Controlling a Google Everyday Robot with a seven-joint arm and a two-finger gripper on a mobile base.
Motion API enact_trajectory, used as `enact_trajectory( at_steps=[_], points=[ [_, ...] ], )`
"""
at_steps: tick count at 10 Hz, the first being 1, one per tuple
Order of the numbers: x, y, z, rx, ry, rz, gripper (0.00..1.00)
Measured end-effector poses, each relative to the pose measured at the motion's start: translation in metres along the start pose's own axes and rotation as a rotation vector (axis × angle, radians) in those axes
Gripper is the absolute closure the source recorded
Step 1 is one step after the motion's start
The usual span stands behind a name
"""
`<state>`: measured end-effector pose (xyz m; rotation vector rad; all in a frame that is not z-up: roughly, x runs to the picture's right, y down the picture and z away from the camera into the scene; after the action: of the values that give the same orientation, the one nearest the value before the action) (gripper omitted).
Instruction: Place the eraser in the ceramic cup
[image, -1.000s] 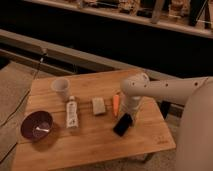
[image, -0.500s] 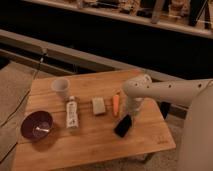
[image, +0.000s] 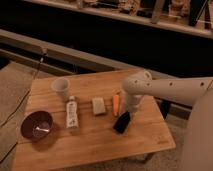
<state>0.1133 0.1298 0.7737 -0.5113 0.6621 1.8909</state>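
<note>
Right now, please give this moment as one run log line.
gripper: in the air near carrot | eraser: on table, beside carrot | ceramic cup: upright, eraser not inside

Pale eraser away from the gripper (image: 127, 113); whitish ceramic cup (image: 61, 86) upright, well apart.

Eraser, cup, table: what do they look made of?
The eraser: pale grey-beige, material unclear. The ceramic cup: plain matte whitish, ceramic or paper, unclear. The table: wood, warm brown with grain-like streaks. The hand is to the right of the eraser.
</note>
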Motion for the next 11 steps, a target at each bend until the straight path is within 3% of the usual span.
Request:
enact_trajectory(
  at_steps=[4,9,11],
  points=[
    [-0.023,0.073,-0.058,-0.045,-0.089,-0.178,0.98],
    [-0.034,0.168,-0.094,-0.111,-0.198,-0.399,0.98],
    [-0.033,0.210,-0.107,-0.129,-0.260,-0.518,0.98]
  ],
)
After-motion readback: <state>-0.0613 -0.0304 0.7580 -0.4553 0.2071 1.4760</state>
